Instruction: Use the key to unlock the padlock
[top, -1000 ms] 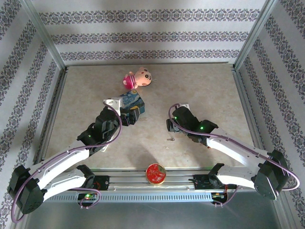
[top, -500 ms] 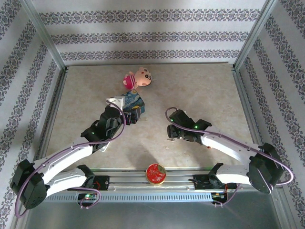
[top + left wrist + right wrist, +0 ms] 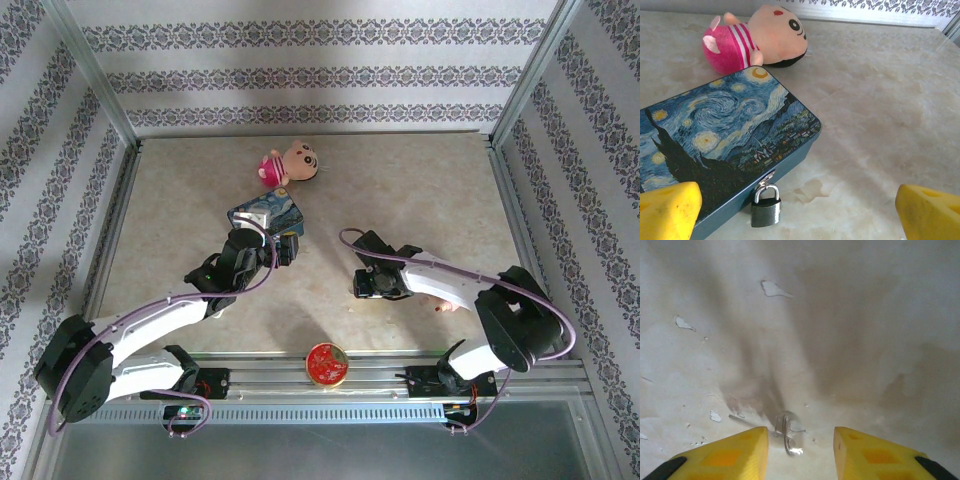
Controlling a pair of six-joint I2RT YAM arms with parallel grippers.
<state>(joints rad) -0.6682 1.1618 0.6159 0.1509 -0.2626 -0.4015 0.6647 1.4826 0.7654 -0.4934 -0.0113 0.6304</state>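
Padlock (image 3: 765, 206): hangs shut from the hasp on the front wall of the blue painted tin (image 3: 725, 145), shackle through the loop, body down at the desk (image 3: 880, 110).
Key (image 3: 786, 435): lies flat on bare desk, well apart from the tin, on the right arm's side.
Right gripper (image 3: 800, 452): low over the key, jaws apart, one on each side; neither seems to touch it.
Left gripper (image 3: 799, 220): jaws wide apart, nothing between them, facing the padlock from near.
Done so far: both arms placed, by my reading; nothing grasped.
To do: lift key, carry it across, seat it in the keyhole, turn, free shackle.
Nearby: plush toy (image 3: 757, 40) behind the tin; round red tin (image 3: 326, 363) at the near edge.
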